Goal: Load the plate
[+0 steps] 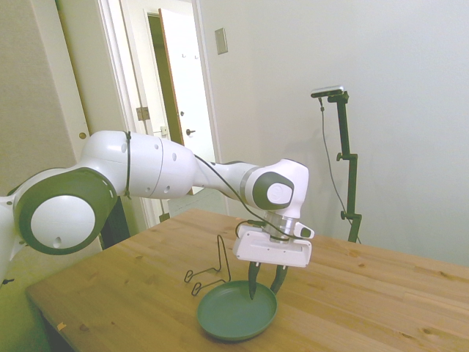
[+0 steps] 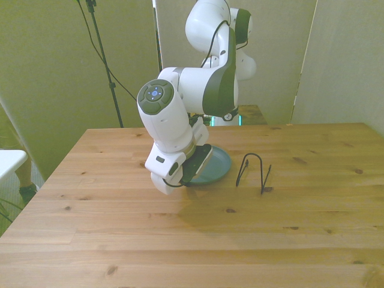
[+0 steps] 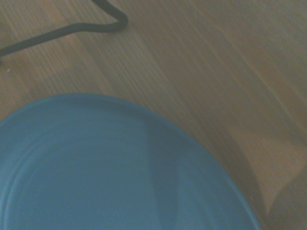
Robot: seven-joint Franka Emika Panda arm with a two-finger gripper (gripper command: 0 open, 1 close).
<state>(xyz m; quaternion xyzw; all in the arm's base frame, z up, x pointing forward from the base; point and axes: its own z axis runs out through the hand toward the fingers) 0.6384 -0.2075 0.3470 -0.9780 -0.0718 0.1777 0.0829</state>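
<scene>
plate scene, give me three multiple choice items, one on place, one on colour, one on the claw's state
1. Where does the wire stand sit in the front view?
A. to the right of the plate
B. on the plate
C. to the left of the plate

2. What colour is the plate?
A. red
B. dull green
C. white

3. How is the claw?
A. open at the plate's rim
B. shut on the stand
C. raised high above the table

Answers:
1 A, it stands apart on bare wood.
2 B, side view shows it.
3 A, its fingers are spread.
</scene>
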